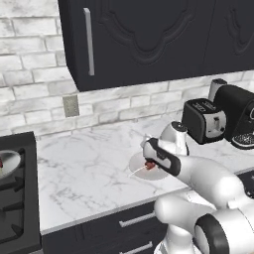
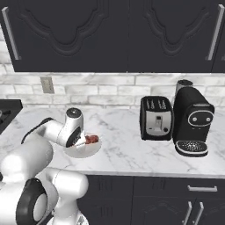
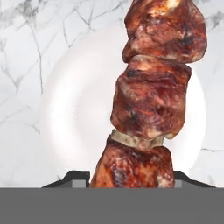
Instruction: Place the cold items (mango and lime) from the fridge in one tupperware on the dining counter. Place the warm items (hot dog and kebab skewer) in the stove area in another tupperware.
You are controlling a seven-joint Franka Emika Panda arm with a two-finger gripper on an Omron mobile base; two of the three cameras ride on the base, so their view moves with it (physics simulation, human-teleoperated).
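Note:
The kebab skewer point(image 3: 153, 96), chunks of browned meat on a thin stick, lies between my gripper's point(image 3: 131, 179) two dark fingertips point(image 3: 70, 177), which are shut on it. It hangs over a white round plate point(image 3: 74, 109) on the marble counter; I cannot tell whether it touches the plate. From the base I see the gripper point(image 1: 149, 161) point(image 2: 84, 140) low over the plate point(image 1: 141, 173) point(image 2: 83, 152), with the red meat point(image 1: 149, 165) point(image 2: 92, 139) at its tip. Tupperware, mango and lime are out of view.
A black toaster point(image 1: 203, 121) point(image 2: 156, 117) and a black coffee machine point(image 1: 238, 116) point(image 2: 192, 121) stand to the right by the brick wall. A black stove point(image 1: 17, 208) with a pale pan point(image 1: 10, 162) sits at the left. Dark cabinets point(image 1: 149, 34) hang overhead.

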